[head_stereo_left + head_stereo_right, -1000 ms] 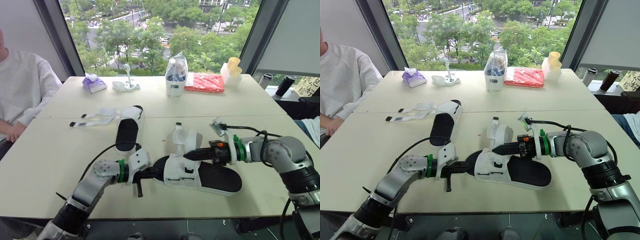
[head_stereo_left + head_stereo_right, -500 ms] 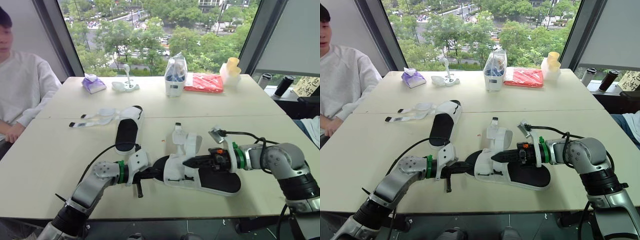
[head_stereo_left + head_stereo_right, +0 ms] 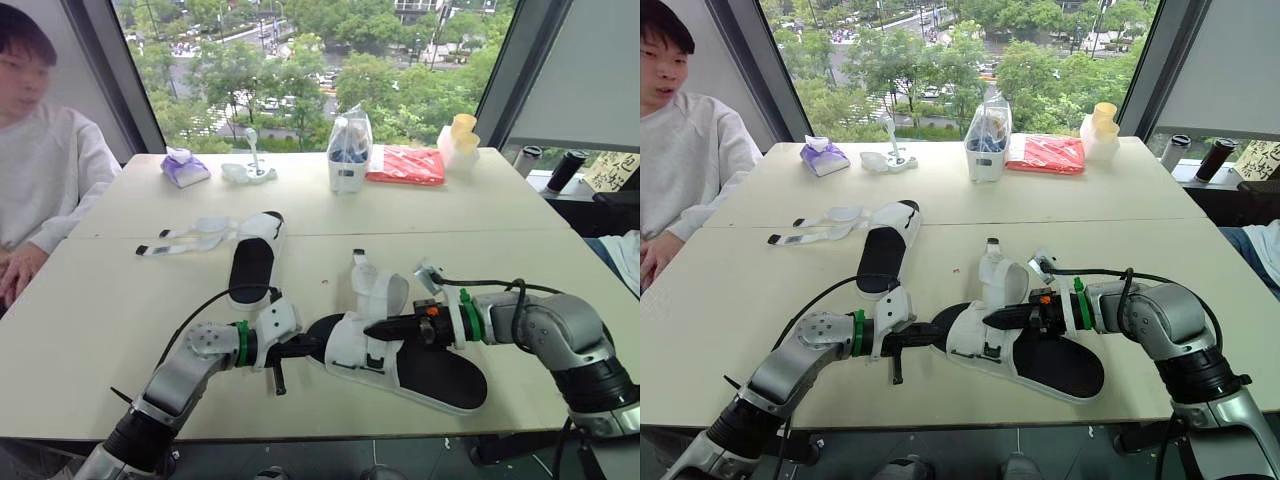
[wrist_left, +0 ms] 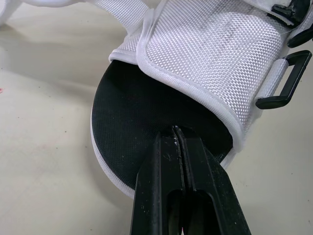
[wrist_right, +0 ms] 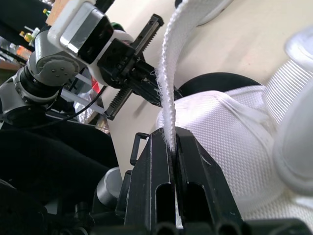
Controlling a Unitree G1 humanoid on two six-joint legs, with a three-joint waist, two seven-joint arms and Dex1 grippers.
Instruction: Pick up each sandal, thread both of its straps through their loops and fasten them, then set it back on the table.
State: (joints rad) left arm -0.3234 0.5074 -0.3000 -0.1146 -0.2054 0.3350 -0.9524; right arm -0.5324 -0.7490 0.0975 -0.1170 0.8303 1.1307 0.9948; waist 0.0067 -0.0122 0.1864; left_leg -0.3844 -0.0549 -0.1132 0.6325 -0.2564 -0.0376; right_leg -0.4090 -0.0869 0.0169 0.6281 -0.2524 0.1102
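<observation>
A white sandal with a black footbed (image 3: 440, 375) lies near the table's front edge. My left gripper (image 3: 303, 348) is shut and rests on top of its toe; in the left wrist view the fingers (image 4: 166, 161) press on the black sole (image 4: 132, 112), with a black loop (image 4: 285, 81) on the white upper beside them. My right gripper (image 3: 372, 328) is shut on a white strap (image 5: 182, 63) over the sandal's upper, and the strap (image 3: 375, 290) curls up behind the gripper. A second sandal (image 3: 255, 262) lies further back to the left, its straps (image 3: 188, 236) spread loose on the table.
A person (image 3: 40, 170) sits at the table's left side. Along the far edge stand a purple tissue pack (image 3: 186, 166), a small white stand (image 3: 250, 170), a white container (image 3: 346, 155), a red bag (image 3: 406, 165) and stacked cups (image 3: 460, 135).
My right gripper has moved down a little with the strap in it, and the sandal's heel has swung toward the front edge. The person has leaned further into view.
</observation>
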